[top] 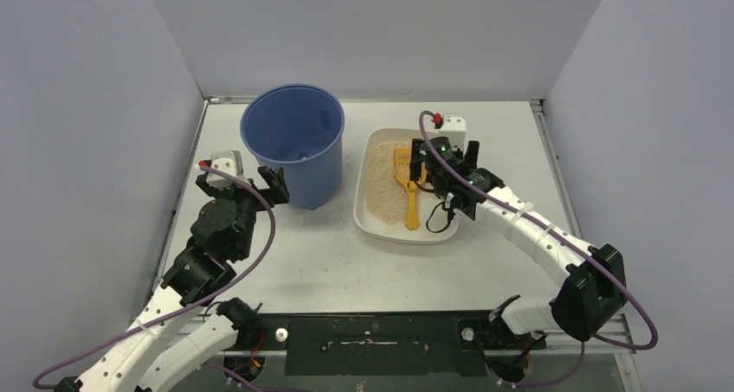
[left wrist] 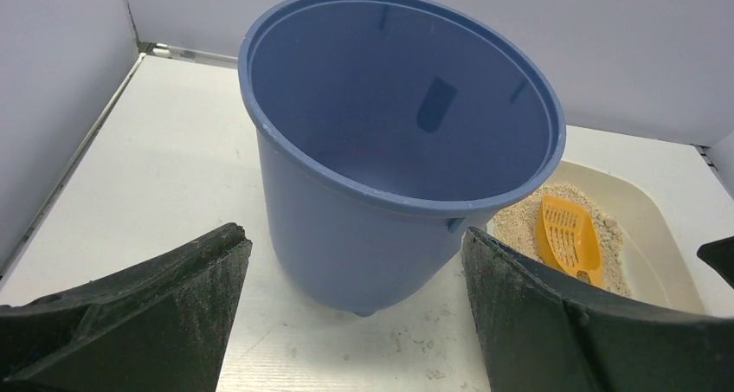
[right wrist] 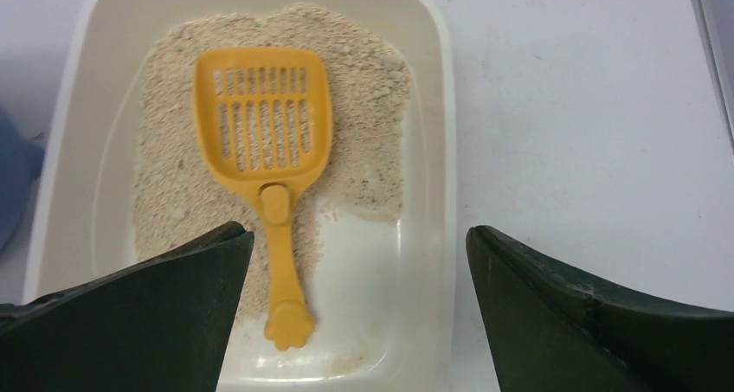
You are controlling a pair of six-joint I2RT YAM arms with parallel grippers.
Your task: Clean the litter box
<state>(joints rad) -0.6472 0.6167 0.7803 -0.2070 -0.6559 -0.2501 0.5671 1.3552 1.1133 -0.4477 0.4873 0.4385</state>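
The litter box (top: pixel 374 223), a shallow white tray of tan granules, lies right of centre on the table. A yellow slotted scoop (top: pixel 405 180) rests flat on the litter, its paw-shaped handle end toward the near rim. My right gripper (top: pixel 444 163) hovers open over the tray's right side. In the right wrist view the scoop's handle lies in the left part of the gap of the right gripper (right wrist: pixel 359 262), and the tray rim (right wrist: pixel 433 150) runs between the jaws. My left gripper (top: pixel 244 183) stands open, facing the blue bucket (top: pixel 294 145), and holds nothing.
In the left wrist view the bucket (left wrist: pixel 363 236) stands upright a little beyond the left gripper (left wrist: pixel 355 271), and its inside looks empty. The litter box (left wrist: pixel 658 236) sits just to its right. Grey walls close in the table at the back and on both sides.
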